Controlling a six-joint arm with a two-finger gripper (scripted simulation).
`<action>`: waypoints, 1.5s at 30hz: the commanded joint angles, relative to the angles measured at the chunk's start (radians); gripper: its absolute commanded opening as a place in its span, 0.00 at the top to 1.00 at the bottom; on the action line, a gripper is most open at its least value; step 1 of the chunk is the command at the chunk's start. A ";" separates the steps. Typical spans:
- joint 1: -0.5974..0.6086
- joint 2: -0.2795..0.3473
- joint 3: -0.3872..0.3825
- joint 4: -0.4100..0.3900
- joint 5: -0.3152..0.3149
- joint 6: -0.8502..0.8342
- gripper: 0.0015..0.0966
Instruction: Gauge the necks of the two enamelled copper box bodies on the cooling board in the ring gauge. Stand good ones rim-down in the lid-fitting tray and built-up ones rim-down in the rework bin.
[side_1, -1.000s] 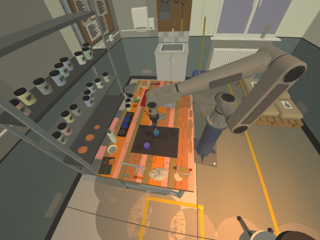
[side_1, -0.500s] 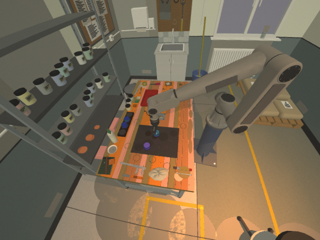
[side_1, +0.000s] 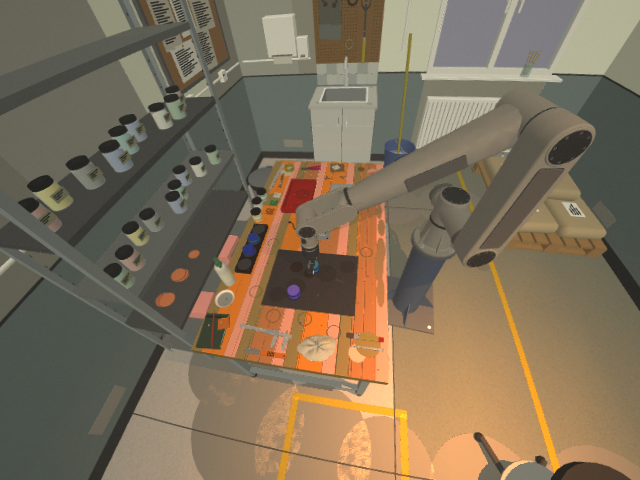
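Note:
On the dark cooling board [side_1: 313, 282] a blue box body [side_1: 313, 268] stands near the middle of the far half, and my gripper [side_1: 311, 265] hangs straight down over it, open and holding nothing. A purple box body [side_1: 294, 292] stands on the same board, nearer and to the left, apart from the blue one. The black tray [side_1: 250, 249] left of the board holds two blue round pieces. The red bin [side_1: 301, 195] lies at the far side of the bench. The blue body's upper part is hidden by my fingers.
A white squeeze bottle [side_1: 224, 272] and a small white cup [side_1: 224, 298] stand left of the board. A cloth pad [side_1: 316, 346], a brush and rulers lie along the near edge. Shelving with jars rises over the left side, and my arm's base stands to the right.

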 commanded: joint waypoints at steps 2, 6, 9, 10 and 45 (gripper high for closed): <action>0.000 0.001 -0.001 0.000 -0.003 0.000 0.20; 0.000 0.002 -0.001 0.000 -0.005 0.000 0.20; 0.000 0.002 -0.001 0.000 -0.005 0.000 0.20; 0.000 0.002 -0.001 0.000 -0.005 0.000 0.20; 0.000 0.004 0.001 0.000 -0.005 0.000 0.86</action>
